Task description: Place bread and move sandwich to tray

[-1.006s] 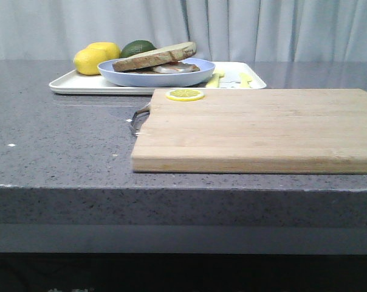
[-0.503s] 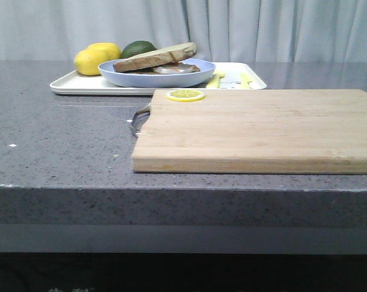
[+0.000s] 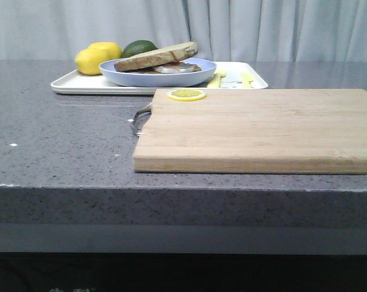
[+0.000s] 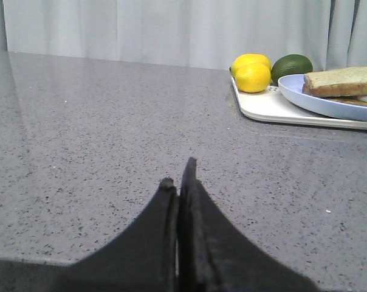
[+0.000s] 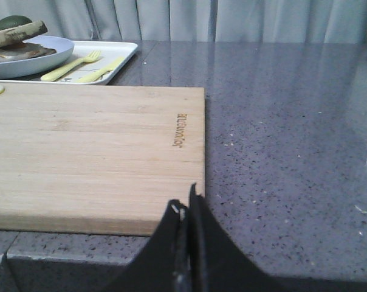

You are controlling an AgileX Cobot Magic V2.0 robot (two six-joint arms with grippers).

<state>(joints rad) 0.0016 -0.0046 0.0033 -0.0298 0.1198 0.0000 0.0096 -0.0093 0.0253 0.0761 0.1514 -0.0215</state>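
A tan toast slice, the bread [image 3: 156,56], lies tilted on top of the egg toast [image 3: 176,69] in the pale blue plate [image 3: 159,78]. The plate stands on the white tray [image 3: 74,86] at the back left. The bread [image 4: 341,80], plate [image 4: 317,104] and tray [image 4: 265,108] also show in the left wrist view, and the bread [image 5: 16,33], plate [image 5: 31,61] and tray [image 5: 123,47] show in the right wrist view. My left gripper [image 4: 178,173] is shut and empty, low over bare counter, well short of the tray. My right gripper [image 5: 186,201] is shut and empty at the cutting board's near right corner.
A wooden cutting board [image 3: 256,128] with a metal handle [image 3: 140,118] fills the middle right, with a lemon slice [image 3: 186,94] on its far left corner. Two lemons [image 3: 93,59] and an avocado [image 3: 138,47] sit on the tray's left, and a yellow fork and knife [image 5: 80,64] on its right.
The scene has shifted a few pixels to the right in the front view. No object has moved relative to the others.
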